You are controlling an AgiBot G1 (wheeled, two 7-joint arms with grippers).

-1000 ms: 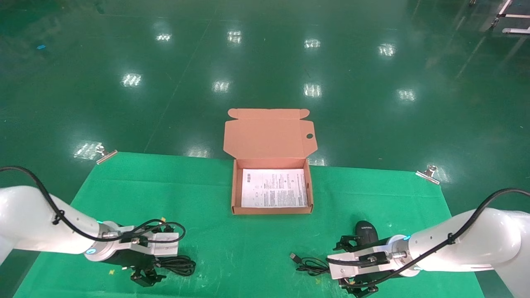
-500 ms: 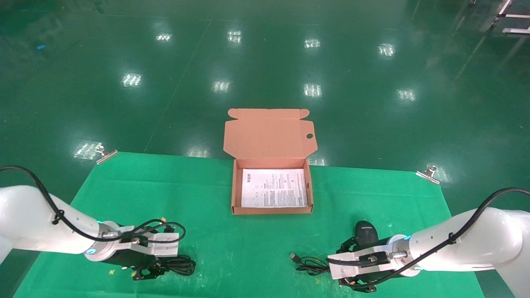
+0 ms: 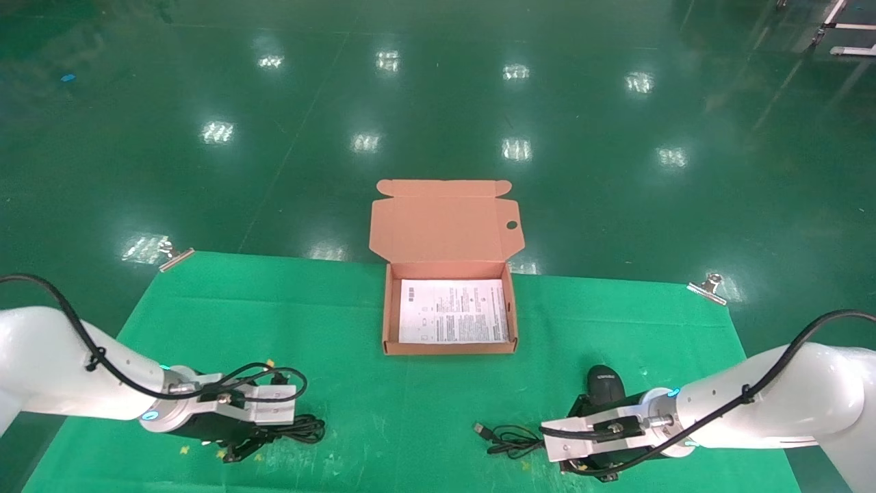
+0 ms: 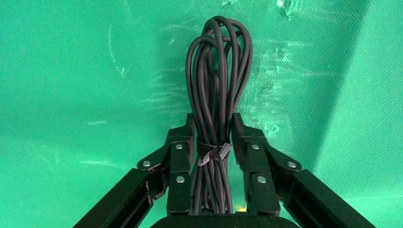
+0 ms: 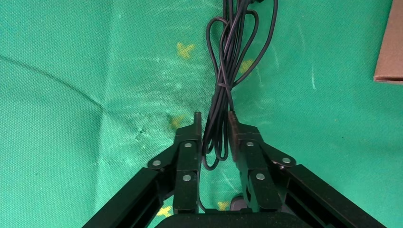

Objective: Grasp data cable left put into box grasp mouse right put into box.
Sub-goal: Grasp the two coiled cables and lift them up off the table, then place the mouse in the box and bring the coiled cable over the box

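Note:
The data cable (image 4: 219, 71), a black looped bundle with a tie band, lies on the green cloth at front left (image 3: 301, 429). My left gripper (image 4: 214, 124) is shut on the bundle at the band; it sits low at the front left (image 3: 239, 452). The black mouse (image 3: 606, 382) lies at front right, its thin cord (image 3: 510, 438) trailing left to a USB plug (image 3: 481, 428). My right gripper (image 5: 215, 118) is closed on loops of that cord (image 5: 228, 57), beside the mouse (image 3: 592, 472). The open salmon box (image 3: 387, 322) with a white leaflet (image 3: 453, 311) stands mid-table.
The box lid (image 3: 445, 219) stands open at the far side with one round hole. A box corner (image 5: 389, 47) shows in the right wrist view. Metal clips (image 3: 174, 257) (image 3: 708, 286) hold the cloth's far corners. Shiny green floor lies beyond.
Both grippers have closed: the left onto the cable bundle, the right onto the mouse's cord. The cord's USB plug has shifted slightly left. The box has not moved.

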